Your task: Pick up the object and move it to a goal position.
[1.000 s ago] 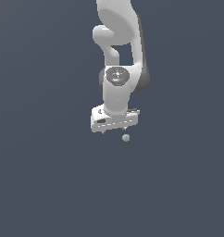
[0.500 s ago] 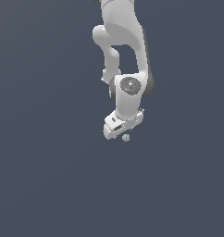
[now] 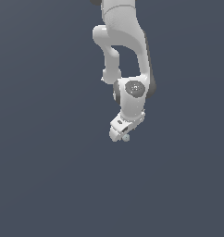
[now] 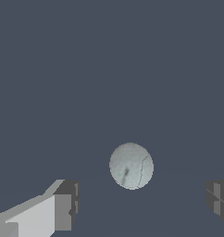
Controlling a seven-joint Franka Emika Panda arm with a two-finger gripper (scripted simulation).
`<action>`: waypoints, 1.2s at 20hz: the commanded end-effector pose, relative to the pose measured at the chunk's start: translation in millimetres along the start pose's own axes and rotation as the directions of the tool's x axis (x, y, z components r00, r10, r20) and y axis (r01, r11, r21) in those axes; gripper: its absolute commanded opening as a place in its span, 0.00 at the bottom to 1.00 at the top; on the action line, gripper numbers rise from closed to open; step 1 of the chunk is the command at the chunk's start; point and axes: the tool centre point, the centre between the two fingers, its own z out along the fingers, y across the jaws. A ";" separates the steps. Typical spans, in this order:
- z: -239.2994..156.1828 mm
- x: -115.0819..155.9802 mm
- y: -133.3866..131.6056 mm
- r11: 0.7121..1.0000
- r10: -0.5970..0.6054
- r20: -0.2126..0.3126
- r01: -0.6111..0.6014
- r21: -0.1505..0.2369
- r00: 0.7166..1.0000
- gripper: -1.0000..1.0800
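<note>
A tiny pale grey-green ball (image 3: 126, 138) lies on the flat dark grey floor just below the white gripper (image 3: 121, 136), at the end of the white arm in the exterior view. In the wrist view the ball (image 4: 131, 165) sits between the two fingertips (image 4: 63, 206), nearer the one fingertip than the other, with gaps on both sides. The gripper (image 4: 140, 203) is open and holds nothing. The arm's wrist is turned so the hand points down at a slant toward the ball.
The plain dark grey ground (image 3: 49, 176) fills both views. No other object, container or edge shows.
The wrist has rotated and the hand has dropped toward the ball; the gripper is now above the ball, which has stayed in place.
</note>
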 end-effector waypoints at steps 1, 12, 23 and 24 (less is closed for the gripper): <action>1.0 0.4 -1.2 1.000 -0.010 -0.001 0.010 0.000 1.000 0.96; 32.5 -0.5 -1.8 1.000 -0.008 -0.001 0.008 0.000 1.000 0.96; 51.2 0.2 -1.4 1.000 -0.010 -0.001 0.010 0.000 1.000 0.00; 51.2 0.2 -1.4 1.000 -0.010 -0.001 0.010 0.000 1.000 0.00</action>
